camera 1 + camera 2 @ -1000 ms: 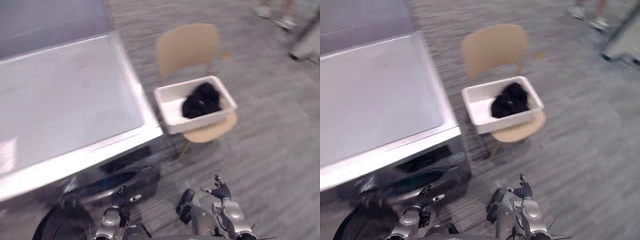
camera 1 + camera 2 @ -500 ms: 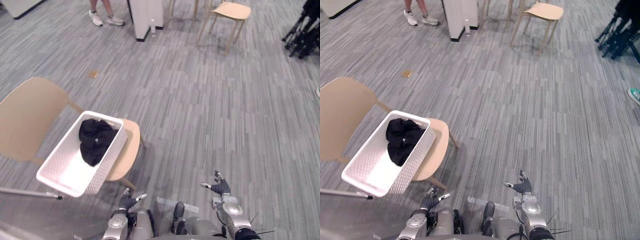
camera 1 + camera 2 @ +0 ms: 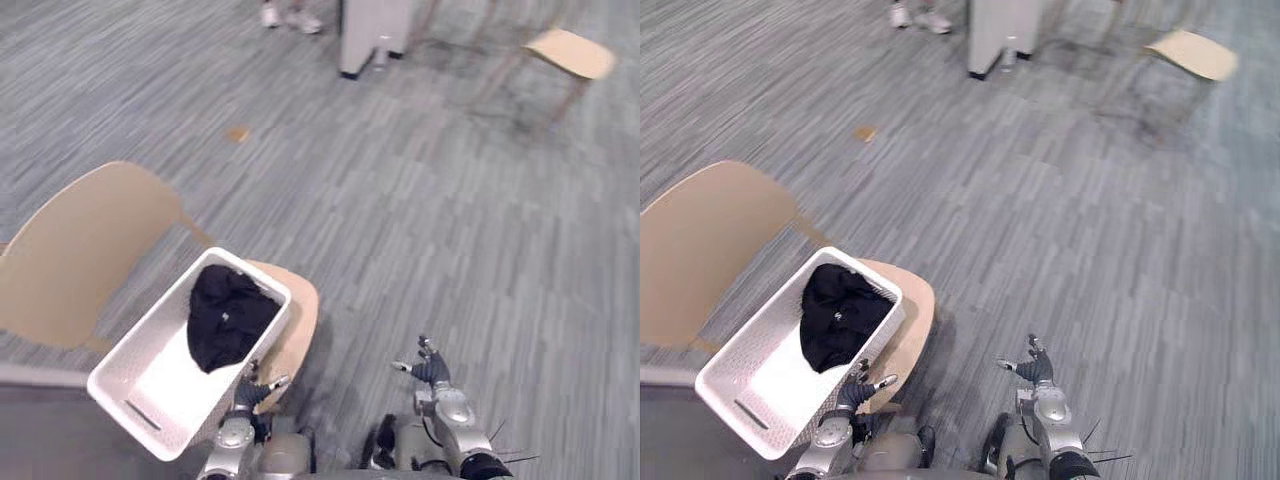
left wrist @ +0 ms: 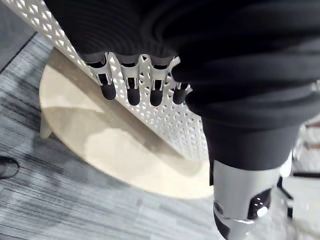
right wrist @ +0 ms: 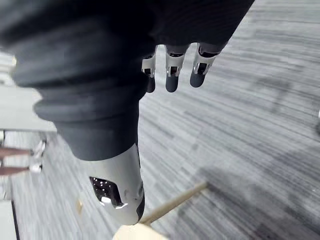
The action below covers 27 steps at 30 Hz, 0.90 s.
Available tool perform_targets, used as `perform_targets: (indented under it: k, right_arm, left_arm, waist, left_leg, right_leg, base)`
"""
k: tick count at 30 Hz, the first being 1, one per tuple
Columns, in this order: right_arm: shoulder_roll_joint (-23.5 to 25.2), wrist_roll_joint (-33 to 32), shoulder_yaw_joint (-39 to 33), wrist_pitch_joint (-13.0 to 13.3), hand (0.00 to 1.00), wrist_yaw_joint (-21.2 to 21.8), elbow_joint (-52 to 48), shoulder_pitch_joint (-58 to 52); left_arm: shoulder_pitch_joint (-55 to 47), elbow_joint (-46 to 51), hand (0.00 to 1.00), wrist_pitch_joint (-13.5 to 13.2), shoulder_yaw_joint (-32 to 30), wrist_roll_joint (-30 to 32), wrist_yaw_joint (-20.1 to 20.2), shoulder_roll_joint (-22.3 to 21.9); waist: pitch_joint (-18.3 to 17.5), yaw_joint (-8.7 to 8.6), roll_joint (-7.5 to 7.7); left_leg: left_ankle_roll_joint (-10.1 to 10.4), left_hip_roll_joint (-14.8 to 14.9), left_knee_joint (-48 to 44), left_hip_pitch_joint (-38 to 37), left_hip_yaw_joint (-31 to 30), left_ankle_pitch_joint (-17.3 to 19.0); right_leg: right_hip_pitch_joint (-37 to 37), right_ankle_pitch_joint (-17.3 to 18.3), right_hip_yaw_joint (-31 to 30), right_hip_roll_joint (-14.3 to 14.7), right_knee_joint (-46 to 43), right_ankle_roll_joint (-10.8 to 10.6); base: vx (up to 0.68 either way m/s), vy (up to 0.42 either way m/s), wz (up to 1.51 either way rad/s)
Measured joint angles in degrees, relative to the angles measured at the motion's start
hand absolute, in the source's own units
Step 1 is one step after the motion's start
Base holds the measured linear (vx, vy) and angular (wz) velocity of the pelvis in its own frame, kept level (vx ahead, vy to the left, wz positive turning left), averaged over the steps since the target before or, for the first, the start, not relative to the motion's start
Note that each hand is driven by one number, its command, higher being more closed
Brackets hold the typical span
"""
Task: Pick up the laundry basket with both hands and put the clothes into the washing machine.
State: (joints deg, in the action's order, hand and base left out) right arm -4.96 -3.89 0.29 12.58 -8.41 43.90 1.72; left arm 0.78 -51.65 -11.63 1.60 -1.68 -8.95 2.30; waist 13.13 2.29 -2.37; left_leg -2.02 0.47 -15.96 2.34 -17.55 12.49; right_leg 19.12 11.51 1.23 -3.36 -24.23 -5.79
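Grey carpet (image 3: 480, 200) surrounds a tan chair (image 3: 80, 250) bearing the laundry basket (image 3: 140, 385) of black clothes (image 3: 228, 315). Likely the reaching step: left hand (image 3: 248, 388) and right hand (image 3: 430, 372), fingers relaxed and apart, must next grip its 2 sides.

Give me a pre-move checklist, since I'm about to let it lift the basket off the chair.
1. Laundry basket resting on the chair seat: ok.
2. Black clothes inside the basket: ok.
3. Left hand open and close to the basket's perforated wall: ok.
4. Right hand at the basket: not ok; it is open over the floor, apart from the basket.
5. Both hands gripping the basket: not ok; neither holds it.
6. Person's shoes well away from the basket: ok.
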Motion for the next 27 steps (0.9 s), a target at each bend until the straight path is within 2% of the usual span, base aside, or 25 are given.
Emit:
perform_targets:
  k: [1,2,3,4,5,6,8,10,12,14,15,17,19,21,23,24,25,26,27]
  right_arm:
    - [-0.15,0.00,-0.31,0.12,0.00,-0.52,-0.40,-0.39]
    - [-0.02,0.00,-1.18,0.20,0.00,-1.47,-0.58,-1.41]
    - [-0.48,-0.03,-2.61,-0.25,0.00,-1.91,0.06,-1.77]
    - [-0.67,-0.08,-3.32,-0.51,0.00,-2.52,-0.70,-1.98]
    - [-0.47,-0.07,-3.77,-0.49,0.00,-3.00,-2.81,-2.58]
    - [-0.45,-0.05,-3.85,-0.39,0.00,-3.37,-5.36,-3.43]
    - [-0.27,-0.01,-4.44,0.23,0.00,-3.94,-8.89,-3.91]
    - [-0.29,0.06,-4.92,0.82,0.00,-3.98,-9.72,-3.60]
    - [-0.48,0.62,-4.97,0.98,0.00,-4.25,-10.10,-3.06]
    - [-0.60,2.37,-5.12,0.84,0.00,-4.86,-11.67,-3.03]
    - [-0.35,4.11,-5.72,0.58,0.00,-5.57,-13.58,-3.77]
    - [0.67,7.98,-6.10,0.16,0.00,-6.26,-17.74,-4.54]
    - [0.61,12.34,-6.13,0.20,0.00,-6.61,-21.75,-4.26]
    - [-0.71,16.42,-6.19,0.23,0.00,-6.74,-22.69,-2.42]
    - [-2.37,20.26,-5.60,-0.38,0.00,-6.91,-22.24,-0.24]
    - [-3.76,22.01,-3.62,-0.65,0.00,-6.61,-21.76,0.85]
    - [-5.48,23.29,-1.61,-0.72,0.00,-6.14,-20.24,2.53]
    - [-6.34,23.82,-0.01,-0.77,0.00,-5.79,-19.59,3.27]
    - [-8.00,24.51,2.87,-0.95,0.00,-4.99,-19.22,4.44]
  left_arm:
    - [0.33,-0.16,0.00,0.01,0.02,0.01,-0.07,0.09]
    - [0.79,-0.15,0.00,0.01,0.37,0.02,-0.07,-0.11]
    - [1.62,-0.67,0.00,0.25,-0.25,-0.23,-0.46,-2.13]
    - [1.06,0.29,0.00,-0.01,-1.35,-0.46,-1.02,-3.60]
    - [0.73,0.76,0.00,-0.08,-2.12,-0.51,-1.41,-4.45]
    - [-0.01,1.26,0.00,-0.09,-2.11,-0.53,-1.54,-4.93]
    - [-1.62,3.51,0.00,-0.54,-2.13,-1.55,-1.74,-5.15]
    - [-3.12,4.45,0.00,-1.26,-2.10,-2.52,-2.27,-5.20]
    - [-5.85,4.40,0.00,-1.33,-1.86,-2.93,-2.38,-5.10]
    - [-6.39,4.42,0.00,-1.33,-1.37,-2.88,-2.31,-4.82]
    - [-6.41,4.44,0.00,-1.33,-0.89,-2.83,-2.26,-4.22]
    - [-6.89,4.45,0.00,-1.35,-0.48,-2.68,-2.26,-2.71]
    - [-7.71,4.42,0.00,-1.45,0.13,-2.55,-2.22,-1.17]
    - [-8.30,4.17,0.00,-1.46,0.53,-2.22,-1.95,0.28]
    - [-8.93,3.88,0.00,-1.53,0.65,-1.91,-0.95,1.36]
    - [-8.79,3.95,0.00,-1.72,0.73,-1.41,-0.57,1.93]
    - [-8.73,4.08,0.00,-2.07,0.81,-0.74,0.38,2.74]
    - [-8.63,4.20,0.00,-2.19,1.10,-0.23,0.74,3.15]
    - [-8.60,4.34,0.00,-2.40,1.57,0.24,1.46,3.85]
  waist:
    - [-0.04,-0.08,0.16]
    - [-0.30,-0.60,0.92]
    - [0.30,-0.44,-1.34]
    - [-0.30,0.71,-2.39]
    - [-0.28,1.49,-2.36]
    - [-0.29,1.59,-2.30]
    - [-1.42,1.89,-1.88]
    - [-1.90,2.03,-0.77]
    - [-3.70,3.11,-0.61]
    - [-3.80,3.09,-0.56]
    - [-3.82,2.99,-0.31]
    - [-4.18,3.19,0.43]
    - [-4.88,3.18,1.61]
    - [-5.11,3.17,2.28]
    - [-4.76,3.36,2.93]
    - [-4.33,3.45,4.04]
    - [-3.94,3.29,4.64]
    - [-3.80,3.27,4.88]
    - [-3.44,3.24,5.31]
  left_leg:
    - [1.45,-0.78,-1.14,0.82,-1.84,0.36]
    - [4.23,-2.47,-3.14,1.87,-5.50,1.82]
    - [7.23,-1.85,-4.90,2.03,-8.48,3.73]
    - [9.17,-0.42,-5.29,3.14,-8.55,2.58]
    - [11.41,0.15,-4.40,3.22,-8.53,0.76]
    - [12.44,0.83,-2.75,2.92,-8.66,-0.77]
    - [11.32,1.70,-0.63,2.85,-6.81,-4.82]
    - [11.54,2.38,0.77,3.56,-2.35,-7.38]
    - [11.07,4.78,2.48,5.53,13.11,-7.50]
    - [6.61,5.43,2.42,7.82,24.22,-8.34]
    - [5.60,5.35,3.06,8.33,27.74,-8.86]
    - [4.72,4.55,4.11,8.50,29.75,-9.33]
    - [3.18,2.84,6.33,8.37,28.14,-10.44]
    - [2.65,1.68,7.53,8.37,27.25,-10.82]
    - [2.25,0.28,7.43,7.97,27.23,-10.72]
    - [1.28,-1.09,6.32,7.92,27.98,-8.84]
    - [1.20,-1.72,4.83,8.05,28.12,-7.22]
    - [1.22,-2.10,4.18,8.04,28.11,-6.72]
    - [0.84,-2.49,3.10,8.36,27.40,-6.16]
  right_leg:
    - [-0.12,-1.90,-3.58,0.00,3.54,-0.54]
    - [-1.83,-8.27,-7.36,-1.79,10.45,-2.15]
    - [-3.84,-10.65,-3.68,-2.33,11.15,-1.84]
    - [-4.24,-10.12,-0.76,-2.34,10.42,-1.19]
    - [-5.51,-8.73,2.23,-2.85,9.60,0.07]
    - [-7.66,-7.98,6.08,-2.99,9.49,1.12]
    - [-10.40,-7.41,12.27,-3.69,9.71,1.93]
    - [-12.97,-7.41,15.65,-4.75,11.62,1.93]
    - [-15.16,-7.42,21.24,-5.02,14.48,1.94]
    - [-15.90,-7.41,25.78,-5.92,14.56,1.92]
    - [-16.71,-7.38,28.35,-6.58,14.65,1.87]
    - [-18.54,-7.39,31.56,-7.07,15.82,1.75]
    - [-19.24,-7.38,32.19,-7.64,17.00,1.40]
    - [-19.68,-7.17,33.21,-8.37,17.44,0.00]
    - [-19.22,-4.95,33.36,-10.70,13.87,-1.80]
    - [-18.03,-1.09,33.26,-13.65,8.94,-1.95]
    - [-16.94,0.79,33.01,-15.97,4.21,-1.71]
    - [-16.64,1.31,32.60,-16.65,2.06,-1.57]
    - [-15.23,1.04,30.27,-17.82,-2.54,-0.16]
  base:
    - [0.27,-0.253,2.37]
    - [0.31,-0.334,2.25]
    - [0.37,-0.400,2.24]
    - [0.34,-0.390,1.74]
    - [0.26,-0.335,1.53]
    - [0.21,-0.297,1.64]
    - [0.23,-0.259,1.75]
    - [0.14,-0.107,1.33]
    - [0.08,-0.022,1.12]
    - [0.01,0.056,1.20]
    - [-0.01,0.095,1.28]
    - [-0.01,0.120,0.98]
    - [-0.03,0.137,0.63]
    - [-0.06,0.106,0.35]
    - [-0.06,0.093,0.24]
    - [-0.10,0.128,0.17]
    - [-0.11,0.111,0.14]
    - [-0.16,0.103,0.10]
    - [-0.11,0.076,0.24]
